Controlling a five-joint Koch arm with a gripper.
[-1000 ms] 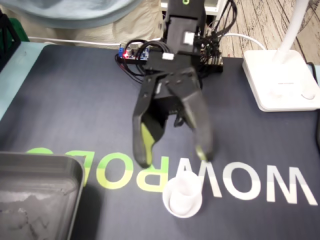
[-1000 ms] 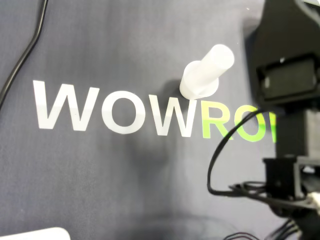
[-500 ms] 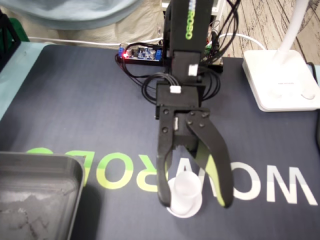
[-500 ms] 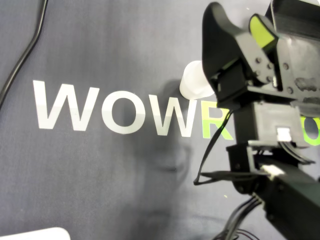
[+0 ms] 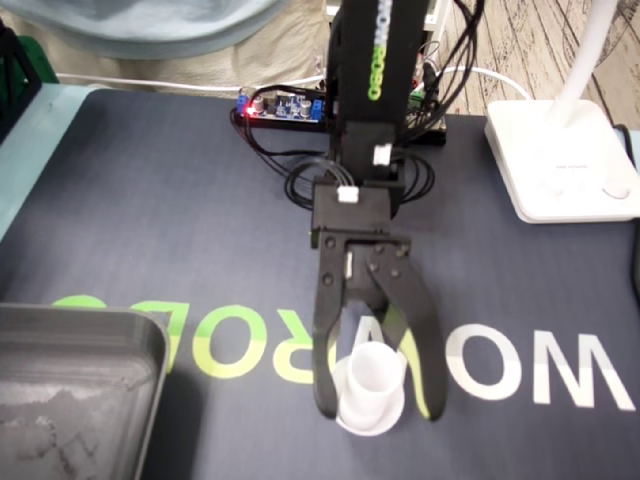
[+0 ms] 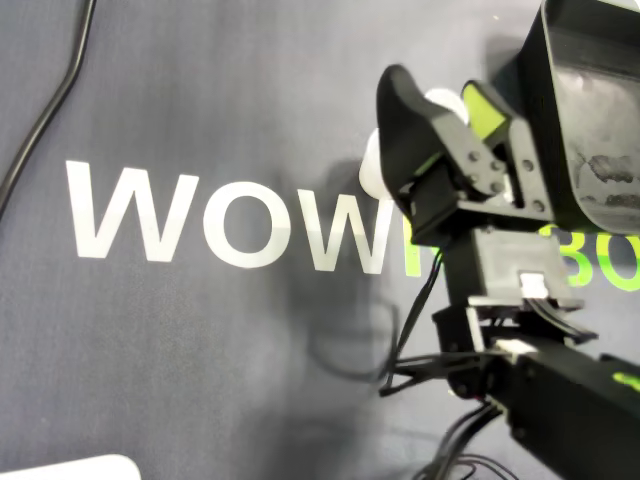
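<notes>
The jaws are down at mat level and the small white plastic cup (image 5: 370, 385) stands upright between them. It sits towards the near edge of the worktop (image 5: 150, 200) as the fixed view shows it, on the big printed lettering. The jaws are parted at a middling width, one black finger either side of the cup. The left finger looks right up against the cup wall while the right one has a sliver of daylight, though the angle makes that contact hard to call.

Why this pose? The arm (image 5: 365, 120) comes in from the far edge and reaches out nearly level. That puts the fingertips low, around the cup's body just above its wider foot, which looks like a set-up for a side pinch. In the overhead view only a slice of the cup (image 6: 369, 168) peeks out past the dark finger.

Around it, a grey metal tray (image 5: 70, 400) fills the near-left corner, well apart from the cup and a fair guess for a drop-off. A white lamp base (image 5: 560, 160) sits at the far-right corner. A small circuit board (image 5: 280, 105) with its wires lies at the far edge behind the arm. A black cable (image 6: 50, 110) trails across the mat well away. Nothing lies between the cup and the tray, so the path looks open.
</notes>
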